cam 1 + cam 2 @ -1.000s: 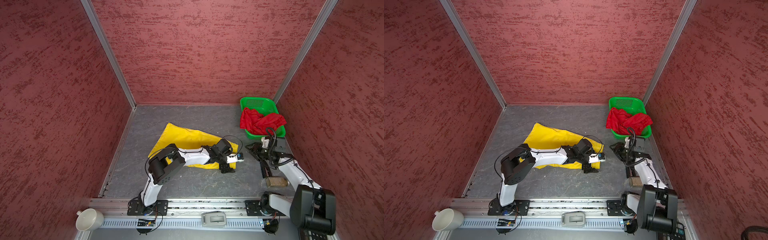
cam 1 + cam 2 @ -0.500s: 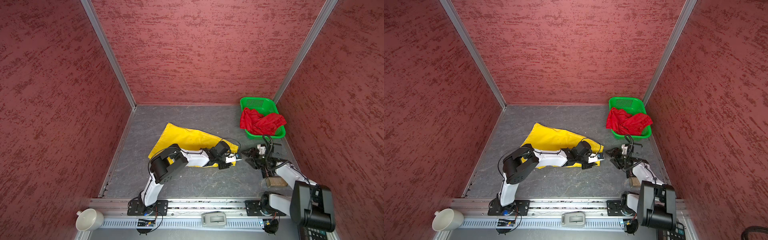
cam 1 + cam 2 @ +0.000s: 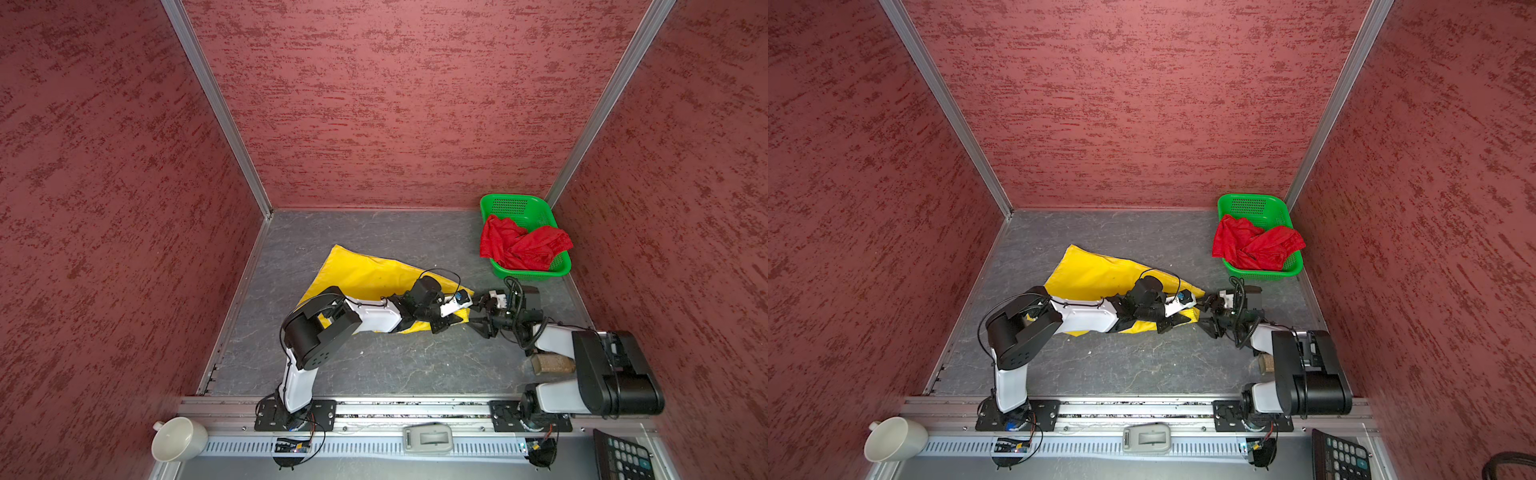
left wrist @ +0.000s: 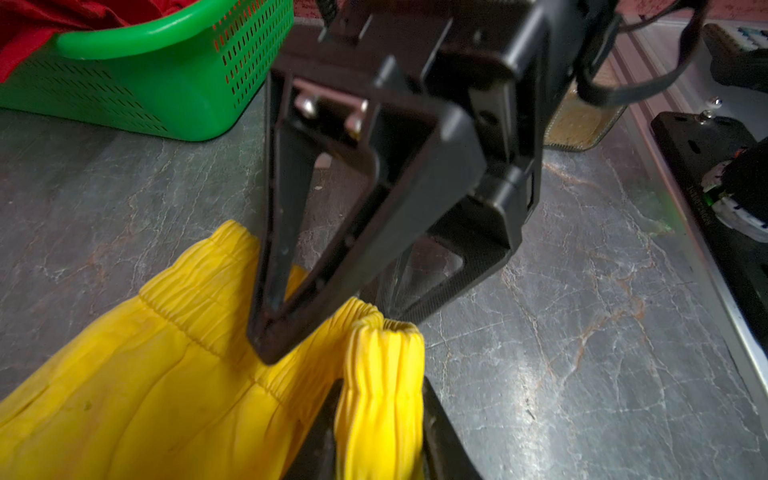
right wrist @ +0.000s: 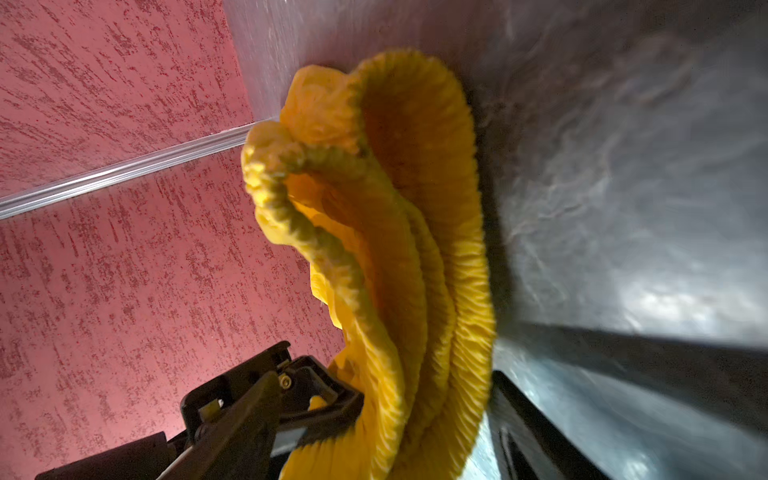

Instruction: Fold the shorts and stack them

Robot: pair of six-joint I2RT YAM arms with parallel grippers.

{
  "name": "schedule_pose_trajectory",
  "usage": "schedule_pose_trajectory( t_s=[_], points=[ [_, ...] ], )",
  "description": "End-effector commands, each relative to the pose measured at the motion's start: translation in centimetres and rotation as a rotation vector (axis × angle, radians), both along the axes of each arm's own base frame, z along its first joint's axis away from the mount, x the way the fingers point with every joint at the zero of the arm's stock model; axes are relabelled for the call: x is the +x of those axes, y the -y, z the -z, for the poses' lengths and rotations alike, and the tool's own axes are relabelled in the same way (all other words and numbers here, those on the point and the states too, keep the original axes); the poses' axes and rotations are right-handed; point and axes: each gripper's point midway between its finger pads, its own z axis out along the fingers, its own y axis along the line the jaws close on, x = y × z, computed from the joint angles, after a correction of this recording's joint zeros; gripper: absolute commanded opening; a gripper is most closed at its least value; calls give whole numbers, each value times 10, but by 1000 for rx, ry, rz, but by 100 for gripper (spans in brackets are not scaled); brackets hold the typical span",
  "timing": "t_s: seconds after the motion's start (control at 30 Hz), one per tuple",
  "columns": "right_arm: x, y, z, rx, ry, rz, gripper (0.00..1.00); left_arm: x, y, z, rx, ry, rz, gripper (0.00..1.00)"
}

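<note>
Yellow shorts point(image 3: 365, 274) half-hidden, waistband pinched in L claw point(image 4: 380, 419); R claw point(image 3: 476, 311) open.

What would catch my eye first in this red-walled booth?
The bright yellow shorts spread mid-floor, where the left tool pinches their waistband and the open right tool reaches it. Then the red shorts heaped in a green basket in the far right corner.

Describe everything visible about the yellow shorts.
The yellow shorts are thin, bright fabric with a gathered elastic waistband. They lie mostly flat on the gray table, with the waistband end toward the right arm. The left gripper pinches a raised waistband fold, and the open right gripper straddles the waistband beside it.
</note>
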Motion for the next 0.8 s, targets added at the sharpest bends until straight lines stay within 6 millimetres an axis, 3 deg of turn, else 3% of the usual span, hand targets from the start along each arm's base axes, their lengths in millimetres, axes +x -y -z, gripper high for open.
schedule_pose_trajectory(
  t_s=[0.0, 0.13, 0.27, 0.33, 0.4, 0.53, 0.77],
  points=[
    [13, -12, -12, 45, 35, -3, 79, 4, 6, -26, -94, 18, -20, 28],
    [20, -20, -10, 62, 45, 0, 76, 0, 6, -27, -86, 26, 4, 29],
    [29, -18, -11, 17, 52, -3, 36, 2, -2, -32, -70, 3, -35, 48],
    [25, -12, -11, -68, 45, -16, 27, 16, -17, -45, -98, -35, -135, 56],
    [19, -3, -17, -185, 58, -28, 17, 35, -42, -58, -112, -109, -261, 56],
    [18, 16, -38, -412, 79, -102, 12, 60, -94, -71, -94, -218, -476, 57],
    [46, 41, -85, -683, 124, -208, 10, 95, -201, -61, -122, -445, -912, 56]
  ],
)
